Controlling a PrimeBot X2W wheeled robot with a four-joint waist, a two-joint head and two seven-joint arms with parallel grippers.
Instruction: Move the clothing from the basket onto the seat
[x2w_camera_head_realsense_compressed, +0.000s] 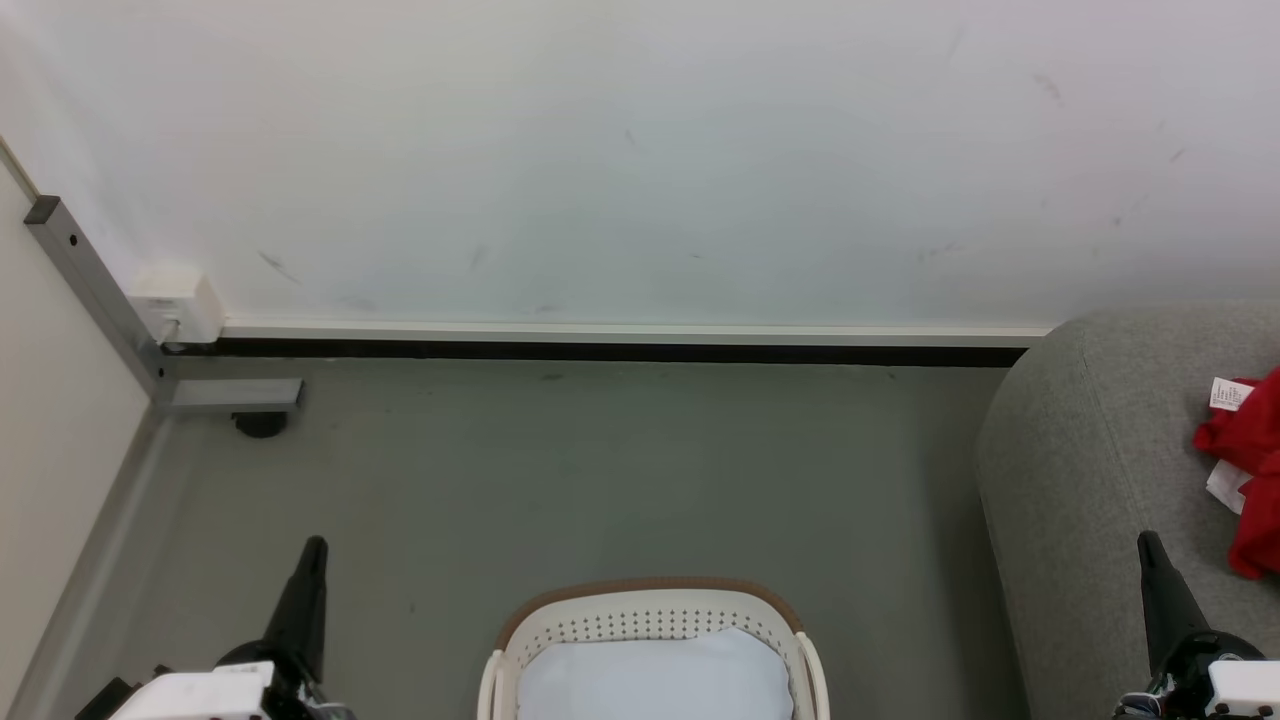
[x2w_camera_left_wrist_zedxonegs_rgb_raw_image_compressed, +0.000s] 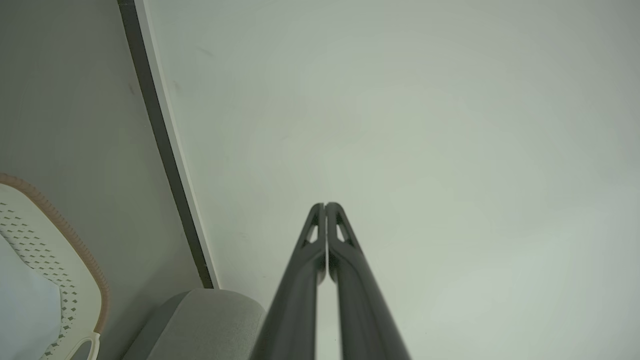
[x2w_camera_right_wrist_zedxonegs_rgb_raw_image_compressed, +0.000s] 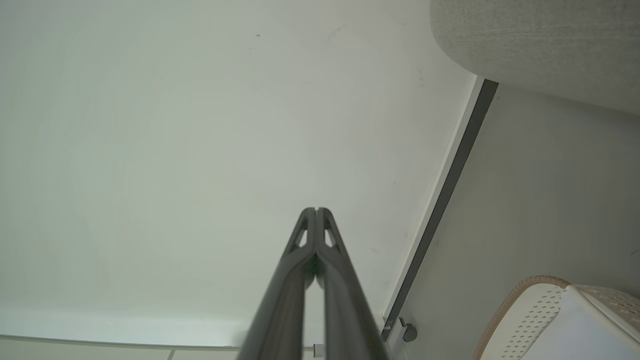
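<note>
Red clothing (x2w_camera_head_realsense_compressed: 1255, 480) with a small white tag lies on the grey seat (x2w_camera_head_realsense_compressed: 1090, 470) at the right edge of the head view. The white basket (x2w_camera_head_realsense_compressed: 560, 625) with its brown rim stands on the floor at the bottom centre; a pale blue-white cloth (x2w_camera_head_realsense_compressed: 655, 680) lies inside it. My left gripper (x2w_camera_head_realsense_compressed: 314, 545) points up at the lower left, shut and empty, left of the basket. My right gripper (x2w_camera_head_realsense_compressed: 1148, 540) is shut and empty in front of the seat, below and left of the clothing. Both wrist views show closed fingertips, the left gripper (x2w_camera_left_wrist_zedxonegs_rgb_raw_image_compressed: 325, 205) and the right gripper (x2w_camera_right_wrist_zedxonegs_rgb_raw_image_compressed: 315, 209), facing the wall.
A white wall with a dark baseboard (x2w_camera_head_realsense_compressed: 600, 350) runs behind the grey floor (x2w_camera_head_realsense_compressed: 620, 470). At the left corner stand a metal rail (x2w_camera_head_realsense_compressed: 95, 290), a white socket box (x2w_camera_head_realsense_compressed: 180, 302) and a small black foot (x2w_camera_head_realsense_compressed: 260, 424). The basket (x2w_camera_left_wrist_zedxonegs_rgb_raw_image_compressed: 50, 240) and the seat (x2w_camera_right_wrist_zedxonegs_rgb_raw_image_compressed: 540, 45) also edge the wrist views.
</note>
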